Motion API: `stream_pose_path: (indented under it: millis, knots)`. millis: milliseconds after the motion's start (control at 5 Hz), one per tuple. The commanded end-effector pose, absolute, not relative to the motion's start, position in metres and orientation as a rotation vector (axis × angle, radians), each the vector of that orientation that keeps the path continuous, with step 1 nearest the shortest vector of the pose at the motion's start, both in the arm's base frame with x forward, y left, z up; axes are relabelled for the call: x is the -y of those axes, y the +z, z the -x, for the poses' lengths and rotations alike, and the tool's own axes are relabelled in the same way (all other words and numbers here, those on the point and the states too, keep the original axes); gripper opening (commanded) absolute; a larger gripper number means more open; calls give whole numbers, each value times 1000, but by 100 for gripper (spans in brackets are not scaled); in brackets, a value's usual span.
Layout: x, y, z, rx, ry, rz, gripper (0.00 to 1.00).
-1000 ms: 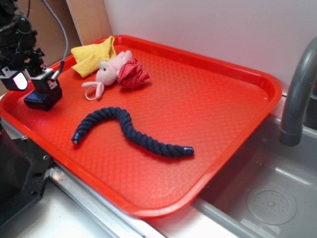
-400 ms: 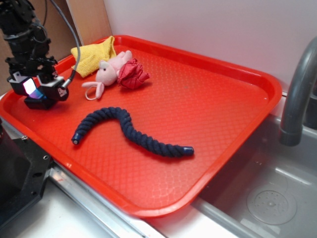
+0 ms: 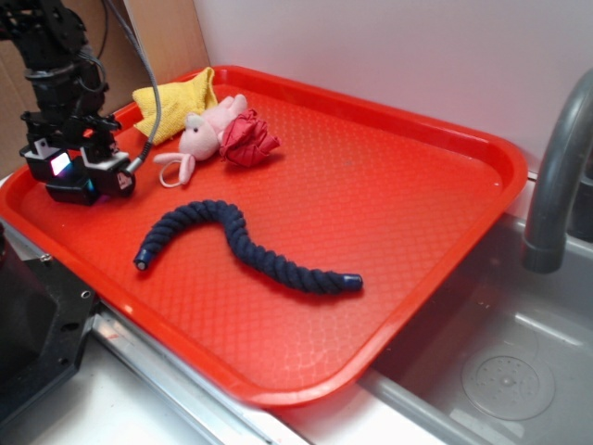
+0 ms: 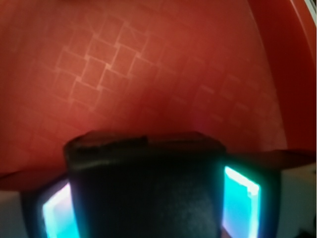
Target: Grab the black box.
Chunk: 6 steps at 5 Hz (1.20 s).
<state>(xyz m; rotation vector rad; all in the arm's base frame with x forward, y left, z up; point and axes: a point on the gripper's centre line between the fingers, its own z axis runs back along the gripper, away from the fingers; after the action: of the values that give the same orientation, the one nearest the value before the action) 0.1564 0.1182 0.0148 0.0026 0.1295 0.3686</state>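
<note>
Both jaws now clamp the black box (image 4: pixel 143 183) (previously looser), tray (image 3: pixel 417 213) unchanged

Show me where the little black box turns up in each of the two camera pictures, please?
Exterior view: the black box sits at the far left, under the gripper, mostly hidden by it.
Wrist view: the black box fills the lower middle, between the glowing fingers.
Shared landmark: the red tray beneath the box.
</note>
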Motion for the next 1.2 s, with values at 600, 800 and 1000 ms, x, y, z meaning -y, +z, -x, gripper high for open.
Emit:
stream_pose_path:
  millis: [600,800,1000]
  knots:
    - [-71,134,-161,-36,155,-18,0]
    - [-33,168,-174,-20,94,34,0]
    - [-5,178,-190,16,30,61,0]
